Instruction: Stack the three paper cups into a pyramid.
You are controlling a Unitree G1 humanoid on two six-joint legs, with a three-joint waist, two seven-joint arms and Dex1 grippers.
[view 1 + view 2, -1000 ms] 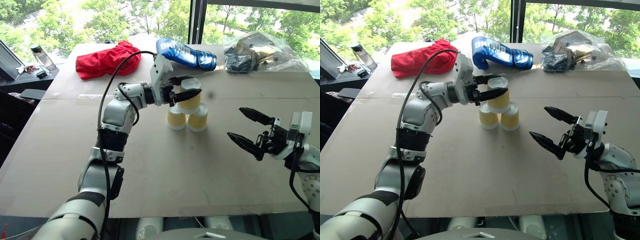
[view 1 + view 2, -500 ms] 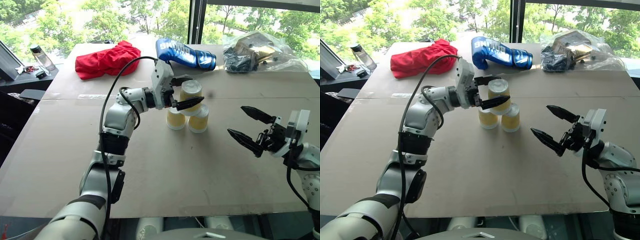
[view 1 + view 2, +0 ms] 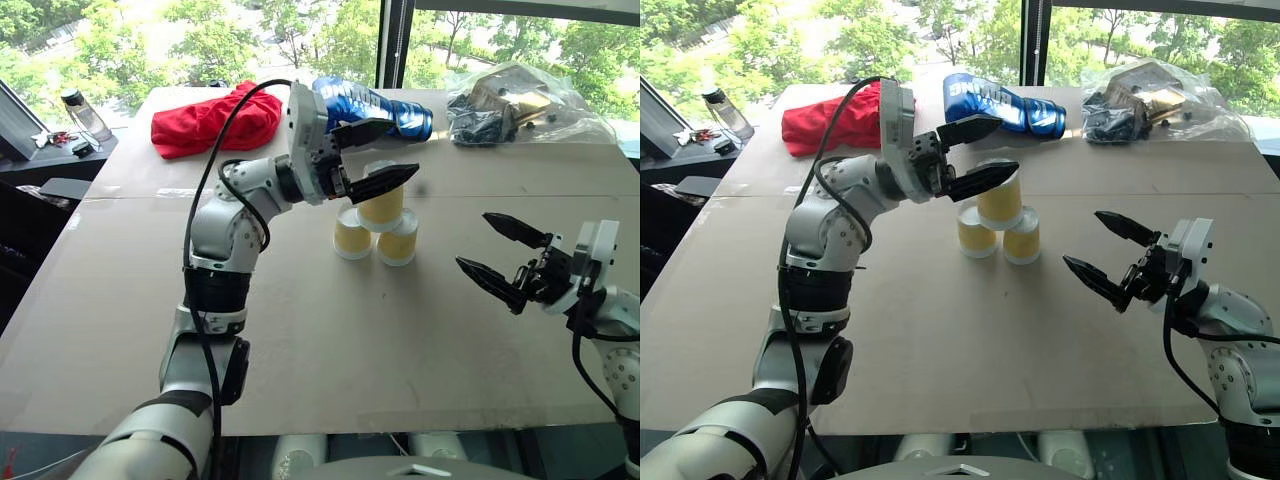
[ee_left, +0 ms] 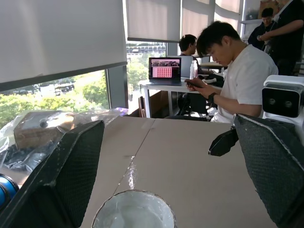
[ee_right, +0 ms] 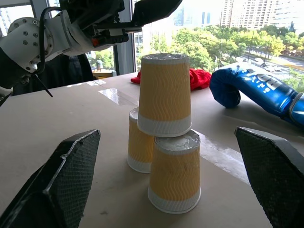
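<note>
Black fingers of the left gripper [image 3: 375, 155] stand wide apart just above the top cup [image 3: 382, 196], holding nothing; that clearance reads as a release, letting the cup sit free on the pair beneath. All three cups are upside down, white bases up, wide rims down. The top cup rests across the left bottom cup [image 3: 351, 236] and the right bottom cup [image 3: 397, 240], which stand close together near the middle of the cardboard-covered table [image 3: 330, 350], so the pyramid looks built. Off to the right, the right gripper [image 3: 502, 258] hangs wide and empty, well apart from the stack, probably kept clear to avoid a knock. Behind the cups lie a blue glove [image 3: 372, 106] with white lettering too small to read, a red cloth [image 3: 213, 120] and a clear plastic bag [image 3: 520, 106].
</note>
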